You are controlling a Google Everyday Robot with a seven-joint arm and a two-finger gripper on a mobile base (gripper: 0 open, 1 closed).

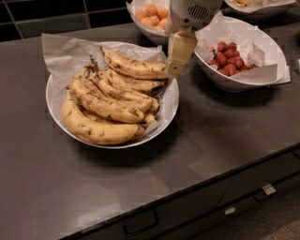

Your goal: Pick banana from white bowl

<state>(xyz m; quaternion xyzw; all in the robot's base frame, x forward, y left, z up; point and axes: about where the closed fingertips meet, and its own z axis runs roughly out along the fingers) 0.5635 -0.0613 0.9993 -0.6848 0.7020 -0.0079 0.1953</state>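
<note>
The white bowl [171,104], wide, shallow and lined with crinkled white paper, sits on the dark counter left of centre. It holds several freckled yellow bananas. The banana [133,68], long, slim and single, lies across the back of the pile with its darkened tip pointing right. Bunched bananas [110,93] joined at a dark stem lie in front of it, and a fat paler banana [96,129] lies at the front. My gripper [172,70] hangs down from the top of the camera view, over the bowl's right rim, right at the banana's right end.
A deeper white bowl of red berries [228,57] stands to the right of the gripper. A white bowl of orange fruits [152,14] is behind it. Another bowl [255,4] shows at the top right. The counter's front edge and drawer handles [140,222] run below.
</note>
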